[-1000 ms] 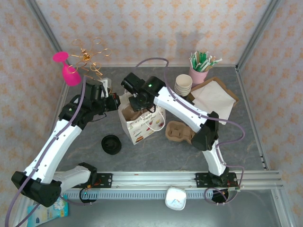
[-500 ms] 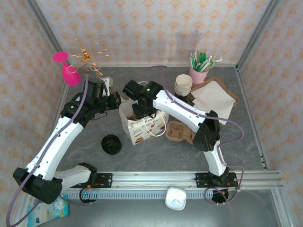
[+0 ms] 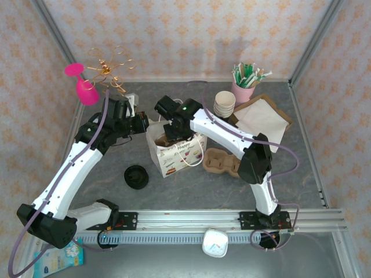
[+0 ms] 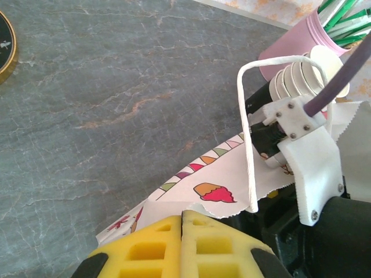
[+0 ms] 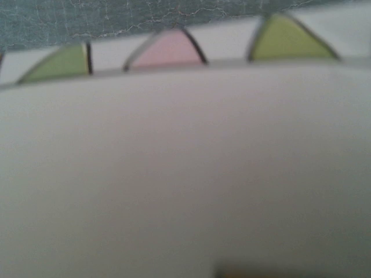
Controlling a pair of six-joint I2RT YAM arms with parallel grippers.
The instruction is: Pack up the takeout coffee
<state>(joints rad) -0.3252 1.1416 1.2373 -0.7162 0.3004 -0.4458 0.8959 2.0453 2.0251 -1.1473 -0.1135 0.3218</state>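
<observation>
Overhead, right end effector (image 3: 170,139) in bag (image 3: 177,157), wrist close-up blurred.

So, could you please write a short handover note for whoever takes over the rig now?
Left gripper: shut on the rim of the paper bag, holding it open.
Right gripper: down in the bag's mouth; open or shut, I cannot tell.
Coffee: hidden, probably inside the bag, not confirmed.
Done: bag stands open.
Left to do: check the cup stands in the bag, then withdraw both arms.
</observation>
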